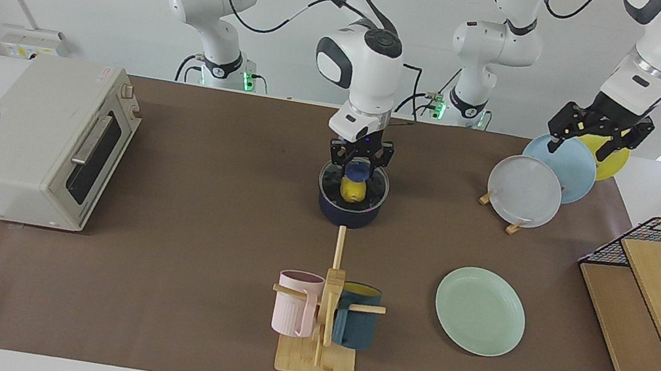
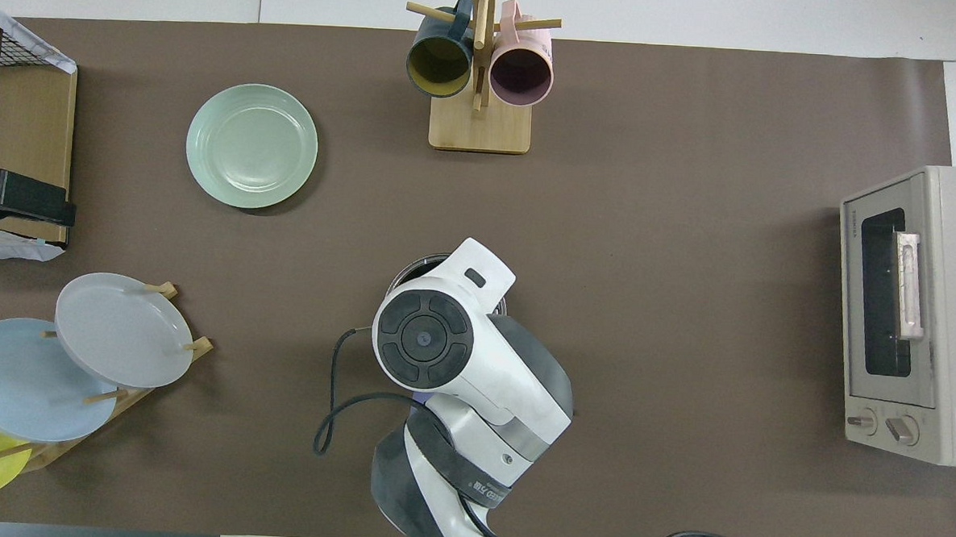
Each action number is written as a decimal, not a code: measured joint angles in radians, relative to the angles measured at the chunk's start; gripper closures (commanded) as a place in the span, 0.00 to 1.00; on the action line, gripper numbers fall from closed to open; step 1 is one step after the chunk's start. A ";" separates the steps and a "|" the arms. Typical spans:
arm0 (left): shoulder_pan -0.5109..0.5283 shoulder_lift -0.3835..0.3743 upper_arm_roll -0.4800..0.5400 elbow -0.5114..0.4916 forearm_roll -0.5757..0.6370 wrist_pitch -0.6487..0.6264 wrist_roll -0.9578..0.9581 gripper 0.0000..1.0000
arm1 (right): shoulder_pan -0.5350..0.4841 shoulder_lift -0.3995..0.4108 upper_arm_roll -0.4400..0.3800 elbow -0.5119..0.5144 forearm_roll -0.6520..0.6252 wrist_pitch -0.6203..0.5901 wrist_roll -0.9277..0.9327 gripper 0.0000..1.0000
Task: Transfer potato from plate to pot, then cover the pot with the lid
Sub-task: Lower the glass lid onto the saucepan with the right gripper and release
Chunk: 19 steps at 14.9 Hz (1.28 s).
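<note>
- Potato (image 1: pixel 353 190) lies inside the pot (image 1: pixel 348 213), seen through the glass of the lid (image 1: pixel 353 184), so the first half of the job looks finished.
- Plate (image 1: pixel 480 311), the mint-green one, sits bare on the brown mat, farther from the robots than the pot and toward the left arm's end of the table.
- Pot stands mid-table, nearer to the robots than the mug rack (image 1: pixel 323 317); its long handle is not visible to me from either side.
- Right gripper (image 1: pixel 359 162) hangs straight down over the pot, its fingers either side of the blue knob at the lid's centre. They appear closed on the knob, though I would not swear to how firm the hold is.
- Lid looks level and at the pot's rim. Whether it is fully seated or a touch above, I cannot tell, since from overhead the arm hides nearly all of it.
- Left gripper (image 1: pixel 597 131) waits up over the stand of plates (image 1: pixel 525 191), fingers spread and holding nothing.
- Left to do, as I judge it: make sure the lid sits flat on the rim, let go of the knob, and lift the arm clear without dragging the lid askew.
</note>
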<state>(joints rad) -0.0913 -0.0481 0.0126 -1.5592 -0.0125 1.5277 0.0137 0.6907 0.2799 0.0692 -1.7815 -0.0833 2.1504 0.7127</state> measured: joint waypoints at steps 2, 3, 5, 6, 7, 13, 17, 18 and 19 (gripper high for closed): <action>0.003 0.000 0.000 0.000 0.000 0.004 0.000 0.00 | -0.001 0.000 0.000 -0.003 0.000 0.013 0.000 0.00; 0.005 0.000 0.000 0.000 0.000 0.004 0.000 0.00 | -0.003 0.000 -0.001 -0.008 0.000 0.026 0.000 0.00; 0.006 0.000 0.001 0.000 0.000 0.004 0.000 0.00 | -0.012 0.000 -0.003 -0.016 -0.001 0.039 -0.002 0.00; 0.007 0.000 0.001 0.000 0.000 0.004 0.000 0.00 | -0.019 0.000 -0.003 -0.016 -0.001 0.039 -0.003 0.00; 0.007 0.000 0.001 0.000 0.000 0.004 0.000 0.00 | -0.024 0.000 -0.005 -0.016 -0.001 0.039 -0.003 0.00; 0.008 0.000 0.000 -0.004 0.000 0.003 0.000 0.00 | -0.084 -0.017 -0.015 0.109 -0.022 -0.142 -0.105 0.00; 0.008 0.000 -0.003 -0.005 0.000 0.002 0.000 0.00 | -0.217 -0.048 -0.019 0.329 -0.021 -0.430 -0.279 0.00; 0.008 0.000 -0.003 -0.005 0.000 0.002 0.000 0.00 | -0.248 -0.055 -0.019 0.372 -0.021 -0.491 -0.318 0.00; 0.008 0.000 -0.003 -0.005 0.000 0.002 0.000 0.00 | -0.279 -0.063 -0.019 0.404 -0.021 -0.541 -0.355 0.00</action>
<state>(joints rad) -0.0838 -0.0482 0.0092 -1.5645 -0.0125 1.5294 0.0137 0.4116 0.2172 0.0499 -1.3773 -0.1044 1.6093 0.3577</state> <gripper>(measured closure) 0.000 0.000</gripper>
